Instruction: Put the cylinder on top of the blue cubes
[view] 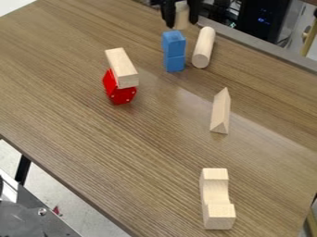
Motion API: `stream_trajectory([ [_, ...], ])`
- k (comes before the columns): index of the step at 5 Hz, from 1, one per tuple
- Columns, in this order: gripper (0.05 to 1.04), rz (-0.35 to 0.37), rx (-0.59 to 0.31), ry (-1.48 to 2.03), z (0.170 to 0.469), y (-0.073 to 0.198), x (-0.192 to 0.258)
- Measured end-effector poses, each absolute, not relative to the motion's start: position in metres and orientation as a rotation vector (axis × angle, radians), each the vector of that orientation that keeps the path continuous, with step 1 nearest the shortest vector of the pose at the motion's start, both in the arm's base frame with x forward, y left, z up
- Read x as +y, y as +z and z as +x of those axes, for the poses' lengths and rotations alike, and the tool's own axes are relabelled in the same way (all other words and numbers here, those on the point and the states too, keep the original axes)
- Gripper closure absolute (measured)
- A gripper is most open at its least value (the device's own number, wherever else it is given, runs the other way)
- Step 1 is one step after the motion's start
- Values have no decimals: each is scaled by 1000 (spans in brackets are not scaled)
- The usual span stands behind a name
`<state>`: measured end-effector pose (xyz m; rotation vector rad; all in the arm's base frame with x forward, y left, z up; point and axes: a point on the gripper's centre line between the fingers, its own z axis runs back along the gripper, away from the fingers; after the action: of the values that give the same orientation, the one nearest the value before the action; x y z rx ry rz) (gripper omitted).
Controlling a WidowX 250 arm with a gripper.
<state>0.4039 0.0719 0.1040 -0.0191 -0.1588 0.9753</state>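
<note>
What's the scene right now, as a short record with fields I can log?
end effector: at the top edge, beyond the cubes
between its fingers: small wooden cylinder
blue cubes: two, stacked; lower cube, upper cube
cylinder on cubes: not seated; exact gap unclear
long wooden cylinder: lying beside the stack
red piece: a wooden block rests on it
triangular prism: lying on table
notched wooden block: nearest the camera

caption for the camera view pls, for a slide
A robot hand holds a wooden cylinder near two stacked blue cubes on a table.
</note>
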Motion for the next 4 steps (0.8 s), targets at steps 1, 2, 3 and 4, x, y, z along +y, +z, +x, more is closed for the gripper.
stream_trajectory([
  [1,521,-18,-164,970,407,105,71],
  [2,521,-9,-156,968,405,105,72],
  [3,521,-5,-150,968,404,105,72],
  [4,521,-1,-147,975,403,104,72],
])
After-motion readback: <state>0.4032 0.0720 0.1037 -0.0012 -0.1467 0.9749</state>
